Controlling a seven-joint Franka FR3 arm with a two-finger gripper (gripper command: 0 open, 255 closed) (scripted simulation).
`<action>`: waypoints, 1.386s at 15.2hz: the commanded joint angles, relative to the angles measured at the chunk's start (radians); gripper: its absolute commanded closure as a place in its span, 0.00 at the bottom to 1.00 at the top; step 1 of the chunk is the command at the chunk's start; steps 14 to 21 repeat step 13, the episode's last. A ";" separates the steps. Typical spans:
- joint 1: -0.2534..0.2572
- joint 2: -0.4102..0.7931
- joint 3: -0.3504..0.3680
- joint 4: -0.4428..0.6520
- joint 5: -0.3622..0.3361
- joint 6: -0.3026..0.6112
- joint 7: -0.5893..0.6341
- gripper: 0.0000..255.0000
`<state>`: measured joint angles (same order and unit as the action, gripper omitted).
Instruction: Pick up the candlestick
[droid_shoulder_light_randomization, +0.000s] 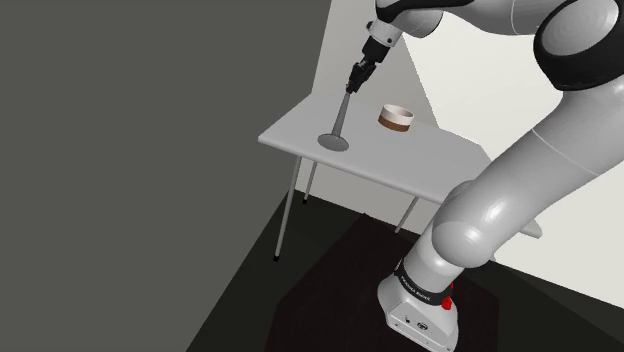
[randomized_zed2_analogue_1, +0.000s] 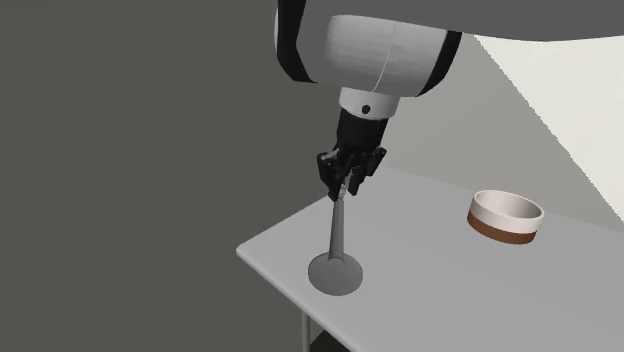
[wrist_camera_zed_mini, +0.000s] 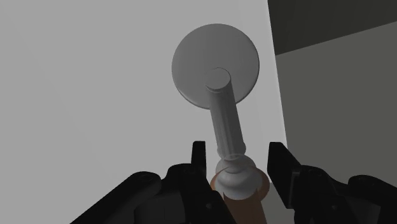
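So here we've got the grey candlestick (randomized_zed2_analogue_1: 340, 238) standing on its round base on the white counter (randomized_zed2_analogue_1: 430, 250), close to the corner at the second exterior view's left. In the shoulder view it sits by the counter's near edge, toward that view's left end. The stem is slim and ribbed and flares into a little cup at the top. In the wrist view we can see something brownish orange right at that top end, but we can't tell what it is.

The tool (wrist_camera_zed_mini: 238, 149) hangs right over the top end of the candlestick. The white arm (droid_shoulder_light_randomization: 520, 190) arcs over from the stand (droid_shoulder_light_randomization: 425, 312) at the shoulder view's lower right. The two black fingers (wrist_camera_zed_mini: 199, 156) are spread apart, one on each side of the cup. In the wrist view we see a bit of gap between each finger and the cup, so the candlestick is between the fingers but not held.

Also on the counter is a low round bowl (droid_shoulder_light_randomization: 396, 118), white with a brown band round the bottom. It's well apart from the candlestick, off toward the right in both outside views.

Behind the counter there's a light grey and white wall (droid_shoulder_light_randomization: 150, 150), and the floor (droid_shoulder_light_randomization: 340, 270) under the counter's thin legs (droid_shoulder_light_randomization: 288, 215) looks dark.
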<state>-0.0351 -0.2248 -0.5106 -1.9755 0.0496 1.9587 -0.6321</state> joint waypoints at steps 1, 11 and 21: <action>0.001 0.003 0.001 0.030 0.001 -0.027 0.003 1.00; 0.006 0.021 0.002 0.182 0.007 -0.162 0.013 1.00; 0.006 0.021 0.002 0.184 0.007 -0.164 0.013 1.00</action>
